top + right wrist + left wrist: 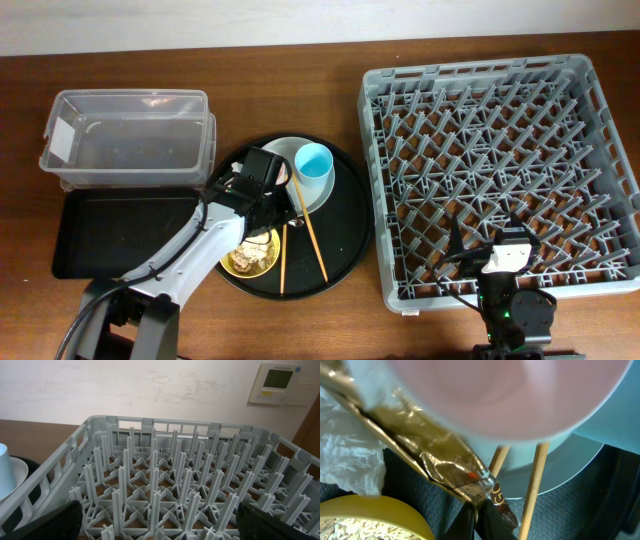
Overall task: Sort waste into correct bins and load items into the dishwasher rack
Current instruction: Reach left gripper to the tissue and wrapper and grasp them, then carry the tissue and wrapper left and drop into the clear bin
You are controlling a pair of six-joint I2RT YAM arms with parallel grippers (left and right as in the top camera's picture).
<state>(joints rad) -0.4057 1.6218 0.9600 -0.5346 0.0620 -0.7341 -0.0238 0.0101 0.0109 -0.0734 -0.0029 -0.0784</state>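
Overhead: the left gripper [266, 205] is low over the round tray [350, 240].

Left wrist: its jaws seem pinched on the wrapper [435, 455] tip, beside the chopsticks [535, 485]. Lift straight up, clear of them.

Right wrist: the right gripper [160, 527] is wide open and empty above the rack [165, 460].

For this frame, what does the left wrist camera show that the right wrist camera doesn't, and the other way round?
Only left wrist: the left hand pinching the gold-brown wrapper, the white napkin, the yellow bowl of scraps, two chopsticks, and the pink cup close up. Only right wrist: the pegs of the dishwasher rack, the open right hand, a wall panel. Both: the plate and the round black tray.
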